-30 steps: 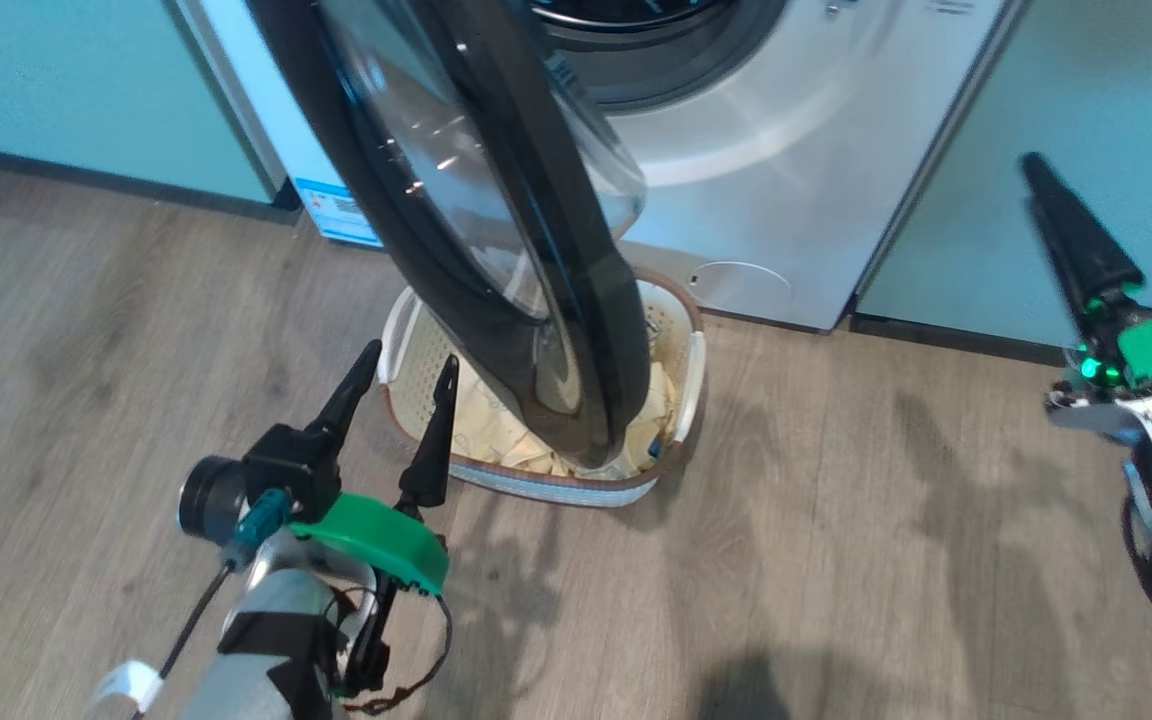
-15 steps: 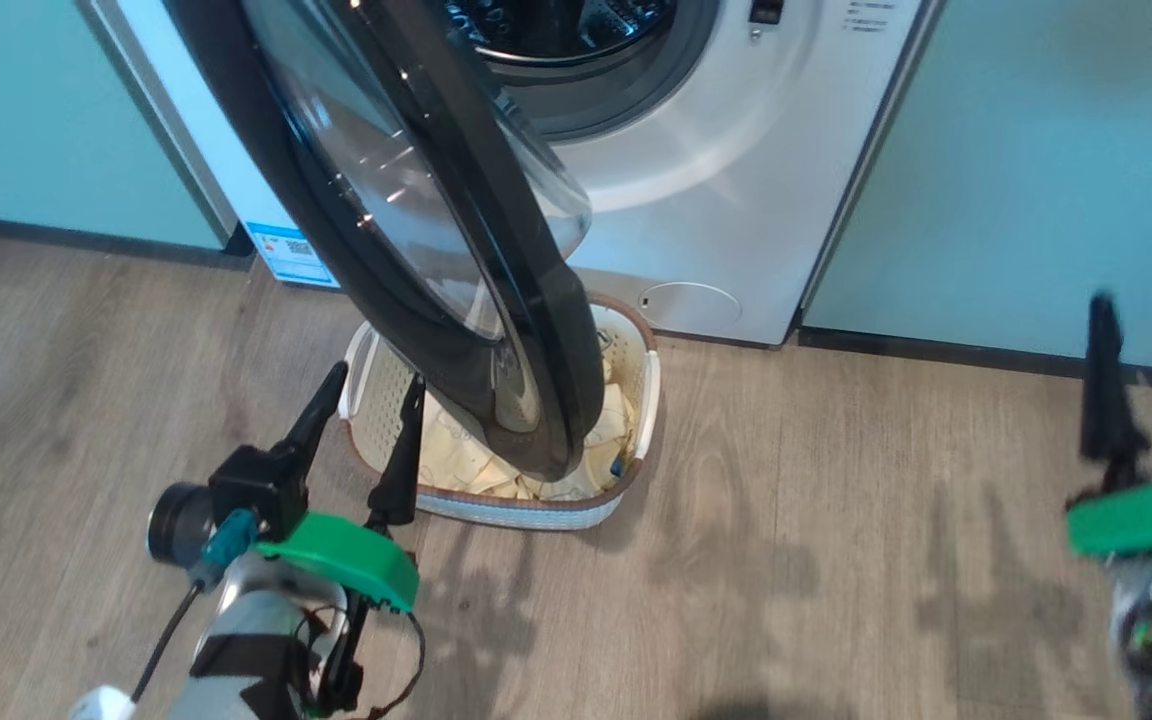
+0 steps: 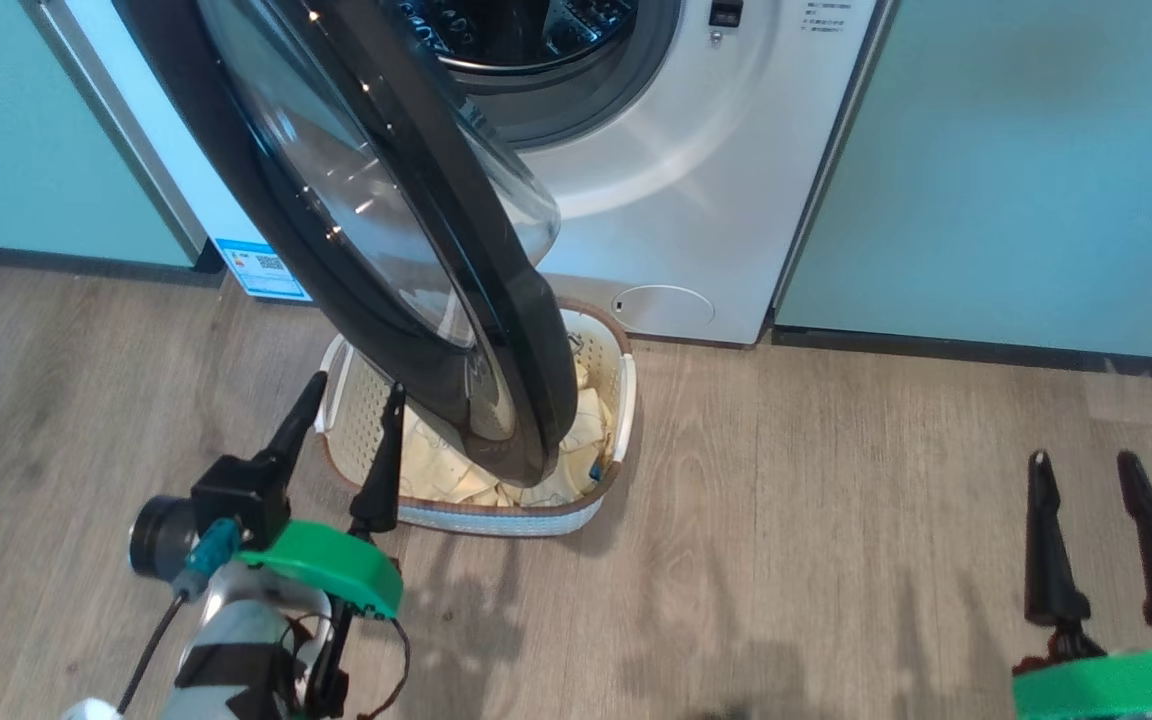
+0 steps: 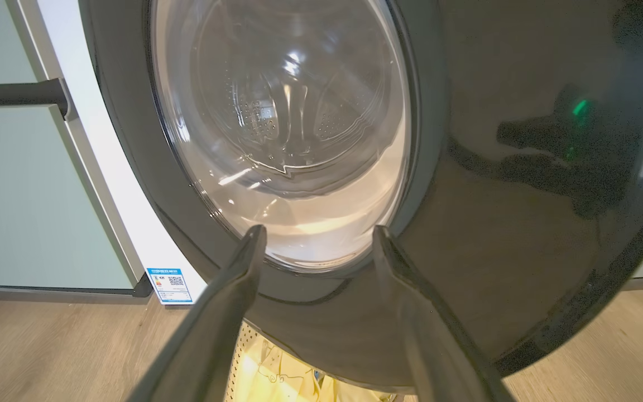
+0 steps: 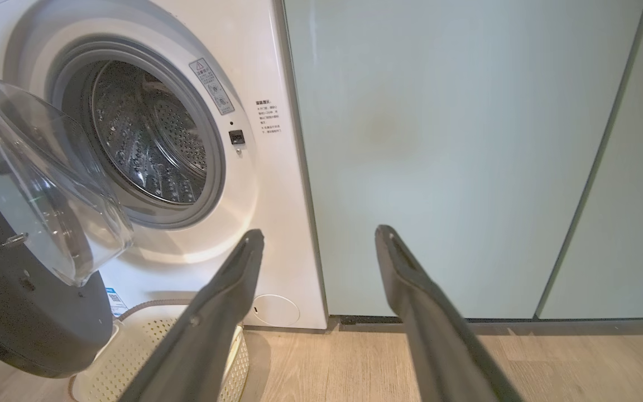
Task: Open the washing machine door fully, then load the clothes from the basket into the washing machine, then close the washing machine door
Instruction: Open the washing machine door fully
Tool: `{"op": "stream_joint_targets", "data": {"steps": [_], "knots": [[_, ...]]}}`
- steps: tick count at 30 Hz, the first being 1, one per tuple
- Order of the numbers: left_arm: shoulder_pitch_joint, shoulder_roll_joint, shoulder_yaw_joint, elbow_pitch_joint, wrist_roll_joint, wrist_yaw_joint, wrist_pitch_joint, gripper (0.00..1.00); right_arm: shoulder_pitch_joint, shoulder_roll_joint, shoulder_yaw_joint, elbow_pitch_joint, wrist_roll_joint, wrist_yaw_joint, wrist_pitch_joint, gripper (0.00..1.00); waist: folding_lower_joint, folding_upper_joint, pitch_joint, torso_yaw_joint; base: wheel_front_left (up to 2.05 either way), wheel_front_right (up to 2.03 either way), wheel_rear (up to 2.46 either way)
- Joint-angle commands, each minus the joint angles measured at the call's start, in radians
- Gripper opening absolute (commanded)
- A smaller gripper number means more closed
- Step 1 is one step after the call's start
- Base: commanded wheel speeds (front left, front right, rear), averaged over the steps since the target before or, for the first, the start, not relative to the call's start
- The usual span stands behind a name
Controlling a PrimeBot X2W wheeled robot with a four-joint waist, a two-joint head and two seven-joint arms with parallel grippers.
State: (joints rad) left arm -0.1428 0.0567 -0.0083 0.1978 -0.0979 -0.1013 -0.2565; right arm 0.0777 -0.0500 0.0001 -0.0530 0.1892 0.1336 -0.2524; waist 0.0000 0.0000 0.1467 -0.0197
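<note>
Found the large round washing machine door with glossy black rim and bulging clear glass centre (image 3: pixel 526 350) swung out roughly square to the big white front-loading washing machine (image 3: pixel 696 180), hinged at the left, judged not yet fully open. Noted its lower rim hanging above the small cream perforated plastic basket with brown rim (image 3: pixel 516 518) on the grey wooden floor (image 3: pixel 786 500), screening much of the pale yellow soft clothes (image 3: pixel 446 465) inside.

Recorded left jaws spread wide and empty, long dark fingers (image 3: pixel 383 460) aimed at the door's outer face, near it and not touching. Recorded right jaws likewise spread and empty, fingers (image 3: pixel 1046 540) low at the right, well apart from door and basket, on the door's inner-face side.

Judged the deciding relation thus: free edge to be carried further leftward, toward the left jaws and away from the right. Rated the left arm nearer, yet standing on the side the door must travel into. Would expect a push on the inner face to fall to the right arm.

Through the left wrist view, confirmed the outer rim close ahead and clothes directly beneath it. Through the right wrist view, confirmed the shiny perforated steel drum (image 5: pixel 148 145) open and unobstructed, with the glass bowl projecting on the inner side.
</note>
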Motion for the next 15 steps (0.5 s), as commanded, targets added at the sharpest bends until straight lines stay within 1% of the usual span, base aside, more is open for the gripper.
{"op": "stream_joint_targets", "data": {"steps": [1, 15], "knots": [[-0.019, 0.022, 0.035, -0.035, 0.005, 0.010, -0.005, 1.00, 0.001, -0.002, 0.018, -0.043, -0.013, -0.003, -0.009, 1.00, 0.0000, 0.0000, -0.002, -0.003, 0.00, 0.00, 0.00], [-0.011, 0.022, 0.041, -0.026, 0.007, 0.016, -0.005, 1.00, 0.050, 0.000, 0.006, -0.065, 0.018, -0.003, -0.009, 1.00, 0.0000, 0.0000, -0.017, -0.010, 0.00, 0.00, 0.00]]}}
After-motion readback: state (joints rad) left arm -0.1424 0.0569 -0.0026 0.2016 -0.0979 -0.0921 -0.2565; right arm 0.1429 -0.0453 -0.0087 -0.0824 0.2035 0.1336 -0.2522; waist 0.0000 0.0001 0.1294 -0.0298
